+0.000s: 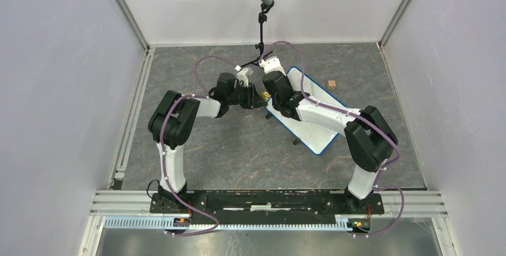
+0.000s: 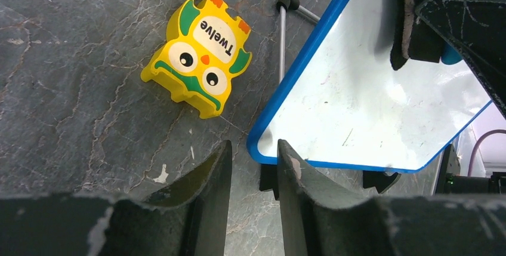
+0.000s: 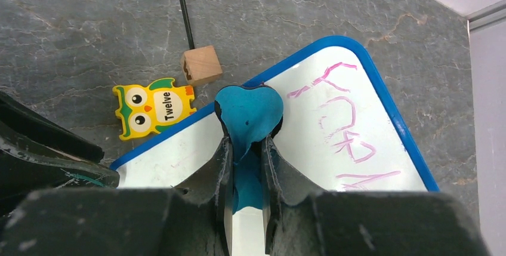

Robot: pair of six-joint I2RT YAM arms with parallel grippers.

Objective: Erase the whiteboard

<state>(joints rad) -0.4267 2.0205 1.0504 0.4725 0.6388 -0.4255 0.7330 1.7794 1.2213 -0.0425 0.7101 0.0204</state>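
The whiteboard (image 1: 314,136) lies on the bench (image 1: 238,148) right of centre. Its long axis runs slantwise, one short end pointing to the far middle and the other toward the near right, under the right arm. The right hand (image 3: 246,142) is pressed together on a blue eraser (image 3: 247,110), which it holds against the board's face (image 3: 310,125) close to a short rim. On one side of the eraser the face carries pink writing (image 3: 346,119); on the other it is white. The left hand (image 2: 253,148) is slightly spread and pinches nothing, with the board's rounded corner (image 2: 262,148) just off its fingertips. A yellow owl toy (image 2: 197,59) and a wooden cube (image 3: 201,65) lie just beside the board's rim.
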